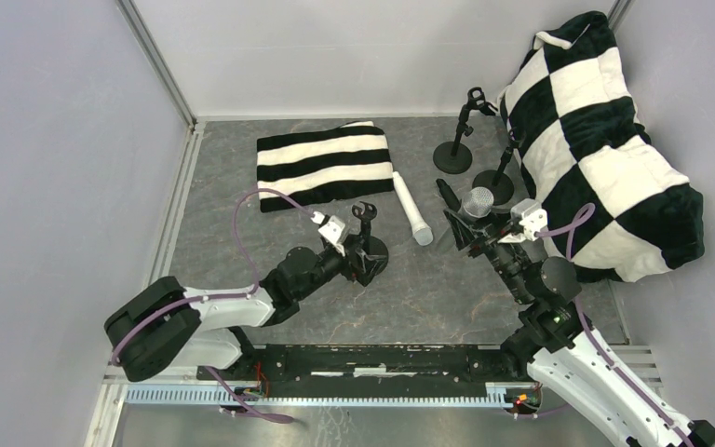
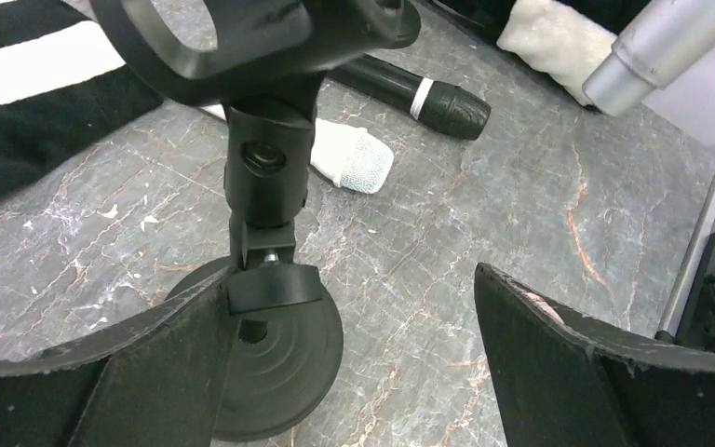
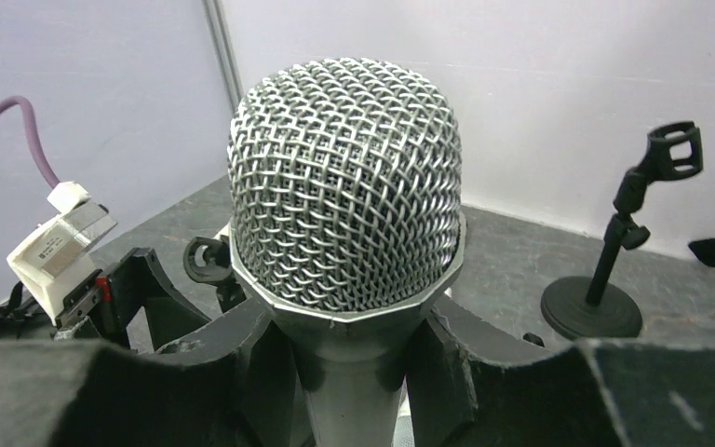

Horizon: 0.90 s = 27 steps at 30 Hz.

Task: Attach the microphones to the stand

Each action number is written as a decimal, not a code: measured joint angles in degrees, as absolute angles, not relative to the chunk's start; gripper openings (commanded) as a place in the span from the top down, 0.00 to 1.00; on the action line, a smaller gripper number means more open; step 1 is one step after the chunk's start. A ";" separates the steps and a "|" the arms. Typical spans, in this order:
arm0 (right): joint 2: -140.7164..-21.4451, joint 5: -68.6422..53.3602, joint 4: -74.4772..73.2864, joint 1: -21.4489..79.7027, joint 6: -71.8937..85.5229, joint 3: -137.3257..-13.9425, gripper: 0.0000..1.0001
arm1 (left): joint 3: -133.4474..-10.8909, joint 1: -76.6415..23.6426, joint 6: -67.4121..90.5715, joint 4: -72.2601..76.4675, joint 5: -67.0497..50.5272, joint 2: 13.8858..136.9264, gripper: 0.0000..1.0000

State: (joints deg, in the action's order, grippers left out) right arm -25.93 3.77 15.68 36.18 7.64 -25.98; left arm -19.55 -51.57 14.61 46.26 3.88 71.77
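Note:
My right gripper (image 1: 474,229) (image 3: 354,372) is shut on the neck of the silver-grey microphone (image 1: 478,202) (image 3: 344,186) and holds it head up above the table. The white microphone (image 1: 411,209) (image 2: 354,160) and the black microphone with a pale ring (image 1: 447,195) (image 2: 428,93) lie on the table between the arms. My left gripper (image 1: 361,257) (image 2: 354,354) is open at a small black stand (image 1: 370,244) (image 2: 270,186). Its left finger (image 2: 102,382) is beside the stand's stem, above the round base, and its right finger stands well clear. The stand's clip is empty.
Two more black stands (image 1: 453,140) (image 1: 493,177) with empty clips stand at the back right; one shows in the right wrist view (image 3: 614,242). A black-and-white striped cloth (image 1: 326,163) lies at the back. A large checkered cushion (image 1: 605,140) fills the right side.

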 measured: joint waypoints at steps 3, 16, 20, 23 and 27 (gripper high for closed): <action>-25.96 2.28 17.32 36.18 7.09 -25.76 0.98 | -16.47 -51.51 12.93 54.70 1.50 74.11 0.04; -27.64 -0.93 20.56 36.18 4.71 -25.74 1.00 | -10.79 -43.59 11.60 79.81 -4.69 82.13 0.00; -28.34 -1.69 20.56 36.18 4.60 -25.74 1.00 | -11.05 -43.16 11.46 81.17 -5.85 81.95 0.00; -28.73 -2.59 20.56 36.18 4.60 -25.74 1.00 | -11.90 -42.06 11.42 81.43 -7.18 82.00 0.00; -28.77 -3.51 20.60 36.18 4.43 -25.74 1.00 | -13.89 -40.88 11.44 82.96 -9.19 83.40 0.00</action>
